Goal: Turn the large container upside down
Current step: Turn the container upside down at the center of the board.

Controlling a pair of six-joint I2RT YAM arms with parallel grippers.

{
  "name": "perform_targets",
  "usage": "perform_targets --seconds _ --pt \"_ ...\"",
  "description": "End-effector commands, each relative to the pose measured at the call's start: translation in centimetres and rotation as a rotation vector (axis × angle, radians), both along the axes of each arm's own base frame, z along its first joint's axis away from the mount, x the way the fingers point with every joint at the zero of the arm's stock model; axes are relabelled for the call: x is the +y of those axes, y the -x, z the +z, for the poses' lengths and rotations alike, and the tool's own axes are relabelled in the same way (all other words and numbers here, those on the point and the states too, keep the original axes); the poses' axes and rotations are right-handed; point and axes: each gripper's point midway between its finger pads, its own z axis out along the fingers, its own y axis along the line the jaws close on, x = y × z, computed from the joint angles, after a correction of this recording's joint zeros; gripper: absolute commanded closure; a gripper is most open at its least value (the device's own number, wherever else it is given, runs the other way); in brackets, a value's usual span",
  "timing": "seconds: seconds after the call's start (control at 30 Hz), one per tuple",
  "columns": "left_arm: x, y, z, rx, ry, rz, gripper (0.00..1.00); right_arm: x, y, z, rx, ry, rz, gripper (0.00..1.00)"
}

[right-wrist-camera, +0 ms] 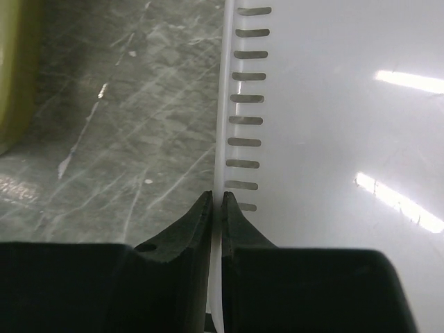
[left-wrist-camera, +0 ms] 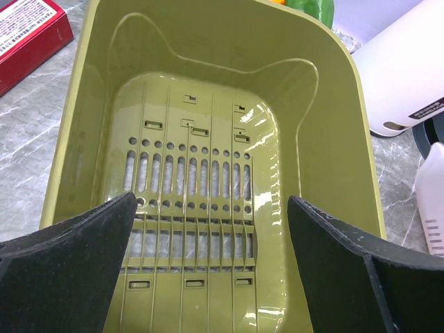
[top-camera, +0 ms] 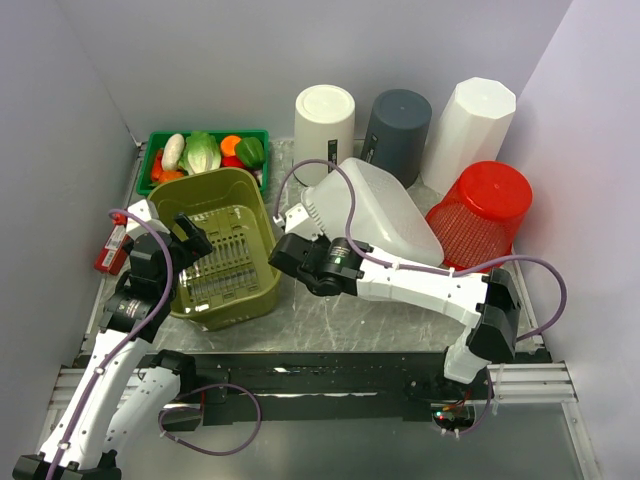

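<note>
We see the right gripper pinched nearly shut on the thin slotted rim of the large white translucent plastic container, with the rim's edge sandwiched between its two black fingertips. The container lies tilted near the middle of the grey marbled table, its smooth outer side facing up, just beside the red mesh plastic basket on its right.

The left gripper hangs with its fingers spread wide and holds nothing. It sits above the open olive-green slotted plastic basket, which stands upright at the left.

Left of that basket lies a red cardboard box with white printing that we cannot read. At the back stand three bins:
- a white cylindrical bin with a small dark-lettered label, also too small for us to read
- a dark grey round bin
- a white faceted bin

A green tray of toy vegetables sits at the back left.
</note>
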Motion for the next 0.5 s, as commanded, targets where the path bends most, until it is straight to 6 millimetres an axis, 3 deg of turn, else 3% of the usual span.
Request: perform_targets --seconds 0.0,0.47 --pt "-0.1 -0.2 1.1 -0.037 0.006 -0.002 0.04 2.4 1.2 -1.5 0.077 -0.153 -0.006 1.00" --pt "-0.1 -0.2 1.1 -0.033 0.006 0.000 0.04 5.1 1.1 -5.1 0.093 -0.251 -0.065 1.00"
